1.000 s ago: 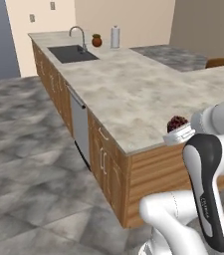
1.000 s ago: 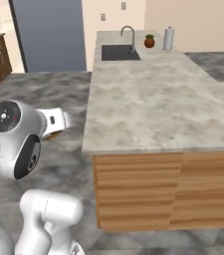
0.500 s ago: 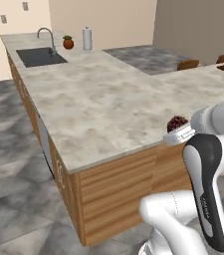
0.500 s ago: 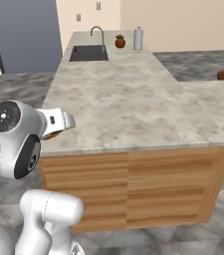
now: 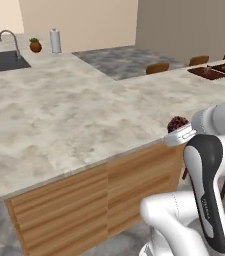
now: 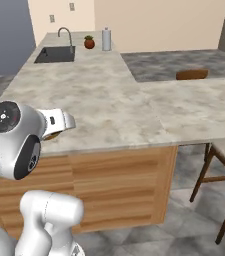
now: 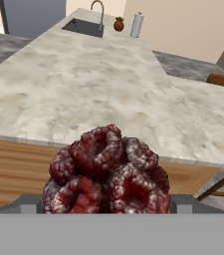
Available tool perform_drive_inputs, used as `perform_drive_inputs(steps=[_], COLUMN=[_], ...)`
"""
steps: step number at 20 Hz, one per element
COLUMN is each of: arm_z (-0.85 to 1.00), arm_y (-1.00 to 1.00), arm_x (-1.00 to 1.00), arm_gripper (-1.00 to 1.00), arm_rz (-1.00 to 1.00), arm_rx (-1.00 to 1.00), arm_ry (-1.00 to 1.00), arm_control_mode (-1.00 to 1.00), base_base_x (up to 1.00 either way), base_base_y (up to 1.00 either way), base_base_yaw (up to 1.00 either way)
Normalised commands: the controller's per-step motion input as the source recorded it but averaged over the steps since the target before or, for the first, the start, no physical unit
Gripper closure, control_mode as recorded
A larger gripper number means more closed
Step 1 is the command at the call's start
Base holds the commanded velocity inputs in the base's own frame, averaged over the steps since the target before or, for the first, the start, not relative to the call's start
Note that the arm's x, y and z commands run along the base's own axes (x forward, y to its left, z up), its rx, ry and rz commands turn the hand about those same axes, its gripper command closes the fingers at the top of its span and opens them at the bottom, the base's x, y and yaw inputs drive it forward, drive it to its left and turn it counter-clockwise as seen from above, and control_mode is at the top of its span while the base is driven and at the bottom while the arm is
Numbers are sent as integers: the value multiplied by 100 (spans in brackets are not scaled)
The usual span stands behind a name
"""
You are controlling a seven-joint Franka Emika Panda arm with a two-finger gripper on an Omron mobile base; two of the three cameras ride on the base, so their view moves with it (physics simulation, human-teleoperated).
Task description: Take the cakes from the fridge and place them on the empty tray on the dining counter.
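Observation:
A dark brown-red round cake [image 7: 108,172] of raspberry-like lumps sits between my gripper's [image 7: 108,205] fingers, and the jaws are shut on it. In the left base view this cake [image 5: 178,122] rides on the gripper [image 5: 180,133], level with the near edge of the dining counter [image 5: 84,110]. The light grey marble top of the dining counter [image 6: 134,105] stretches ahead. Brown chairs [image 5: 157,67] line its far side. The empty tray is out of view. Behind the sink end rises a tall grey-blue panel [image 6: 4,35]; I cannot tell if it is the fridge.
Two dark brown trays [image 5: 209,72] lie at the counter's far right. A sink [image 6: 54,54], a potted plant [image 6: 89,42] and a paper towel roll [image 6: 106,39] stand at the far end. A chair [image 6: 224,150] stands at the near right, by the wood-fronted counter base.
The base has moved, so the whole scene has shifted: the sink end slid left, and the chairs and brown trays came into view. The cake stays in my gripper.

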Motion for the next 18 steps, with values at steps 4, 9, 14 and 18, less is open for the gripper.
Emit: perform_drive_inputs(steps=[4, 9, 14, 18], arm_z=[0, 0, 0, 0], arm_y=[0, 0, 0, 0], arm_x=[0, 0, 0, 0], arm_gripper=[100, 100, 100, 100], arm_rz=[0, 0, 0, 0], arm_rx=[0, 0, 0, 0], arm_ry=[0, 0, 0, 0], arm_control_mode=[100, 100, 100, 100], base_base_x=[-12, -19, 8, 46], base_base_y=[-96, -97, -100, -100], base_base_yaw=[-13, -8, -1, 0])
